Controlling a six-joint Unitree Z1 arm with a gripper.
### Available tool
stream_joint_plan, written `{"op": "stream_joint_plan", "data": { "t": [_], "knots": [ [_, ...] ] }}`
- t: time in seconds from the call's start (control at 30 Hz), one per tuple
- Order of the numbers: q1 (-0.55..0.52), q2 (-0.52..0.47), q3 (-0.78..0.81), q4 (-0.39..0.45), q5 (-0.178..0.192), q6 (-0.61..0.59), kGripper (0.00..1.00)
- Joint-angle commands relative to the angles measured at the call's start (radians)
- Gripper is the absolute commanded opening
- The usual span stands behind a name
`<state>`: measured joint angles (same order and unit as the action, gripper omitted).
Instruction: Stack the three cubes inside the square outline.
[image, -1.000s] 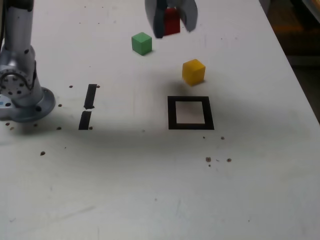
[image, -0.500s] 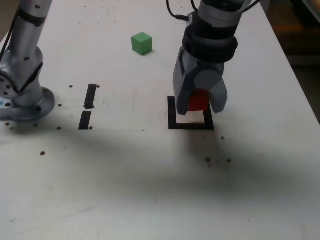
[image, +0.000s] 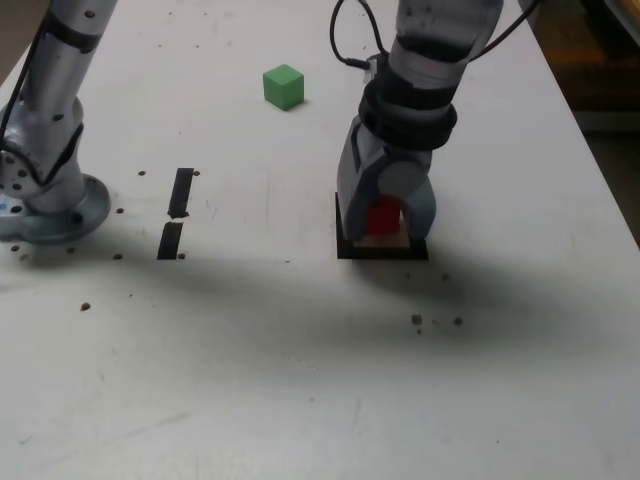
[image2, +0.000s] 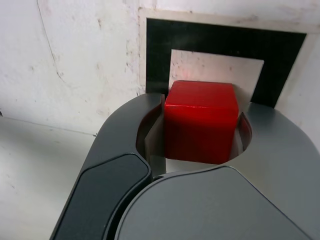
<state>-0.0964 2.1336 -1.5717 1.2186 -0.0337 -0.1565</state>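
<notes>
My gripper (image: 384, 222) is shut on the red cube (image: 383, 217) and holds it low over the square outline (image: 344, 246) near the table's middle. In the wrist view the red cube (image2: 201, 121) sits clamped between both grey fingers, right above the outline's white centre (image2: 216, 69). The green cube (image: 284, 86) rests on the table at the back, toward the exterior view's left. The arm hides the yellow cube. Whether the red cube touches the table cannot be told.
Two short black tape strips (image: 176, 212) lie to the exterior view's left of the outline. The arm's round metal base (image: 45, 205) stands at the far left. Small dark specks (image: 436, 320) dot the white table. The table's right edge runs along a dark floor.
The gripper carried the red cube from the back of the table forward and down over the square outline. The arm now covers the yellow cube.
</notes>
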Motion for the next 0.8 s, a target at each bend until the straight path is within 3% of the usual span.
{"op": "stream_joint_plan", "data": {
  "t": [0.0,0.13,0.2,0.27,0.4,0.47,0.57,0.77],
  "knots": [
    [0.007,-0.003,0.013,-0.008,0.001,0.001,0.22],
    [0.011,-0.008,0.027,-0.022,0.000,0.003,0.24],
    [0.011,-0.009,0.028,-0.024,-0.001,0.003,0.29],
    [0.011,-0.010,0.027,-0.023,-0.001,0.004,0.42],
    [0.011,-0.022,0.025,-0.014,0.002,0.006,0.80],
    [0.011,-0.038,0.021,-0.002,0.009,0.002,0.93],
    [0.013,-0.081,0.002,0.047,0.038,-0.017,0.99],
    [0.087,-0.143,-0.075,0.182,0.096,-0.006,1.00]
  ]
}}
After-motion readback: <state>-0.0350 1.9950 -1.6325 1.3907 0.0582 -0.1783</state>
